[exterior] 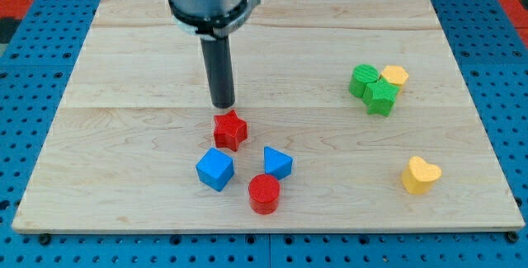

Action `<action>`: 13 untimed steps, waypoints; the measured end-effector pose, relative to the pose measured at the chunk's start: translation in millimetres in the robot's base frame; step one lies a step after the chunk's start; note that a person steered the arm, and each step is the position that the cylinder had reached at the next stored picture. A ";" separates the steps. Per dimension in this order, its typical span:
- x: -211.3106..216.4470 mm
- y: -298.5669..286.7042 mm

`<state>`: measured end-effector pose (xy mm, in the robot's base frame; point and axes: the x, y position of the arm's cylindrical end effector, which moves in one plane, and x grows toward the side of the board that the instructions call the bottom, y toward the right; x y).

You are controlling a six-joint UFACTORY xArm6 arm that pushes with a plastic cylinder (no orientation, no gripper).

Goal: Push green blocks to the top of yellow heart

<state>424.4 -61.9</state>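
While the count runs from the view's left to its right, eight small plastic blocks lie on the board.
Board: one pale wooden board (124,54) on a blue pegboard table (33,70).
Blue blocks: two. A blue plastic cube (215,169) sits lowest-left of the left cluster; a blue plastic wedge-like block (277,162) lies to its right, apart from it.
Red blocks: two. A red plastic star block (230,130) tops the cluster; a red plastic cylinder (264,194) sits at its bottom, between the two blue blocks and just below the wedge.
My tip: my tip (223,105), the lower end of the dark rod, stands just above the red star, very close to it; contact cannot be told. It is well apart from the green blocks.
Jaws: the rod carries none, so no spread or pinch can be told.
Green blocks: two. A green plastic rounded block (362,80) and a green plastic star-like block (381,98) touch each other at the view's upper right.
Yellow blocks: two. A small yellow plastic block (396,75), shape unclear, touches the green pair on their right. A yellow plastic heart (420,175) lies lower right, well below the green pair.
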 end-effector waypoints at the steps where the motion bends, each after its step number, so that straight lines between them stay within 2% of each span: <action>1: 23.9 18.4; 2: 52.1 27.7; 4: 47.8 129.8; 5: -17.5 130.1; 6: -60.3 146.0; 7: -52.5 182.7; 13: -46.3 176.1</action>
<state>378.1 114.2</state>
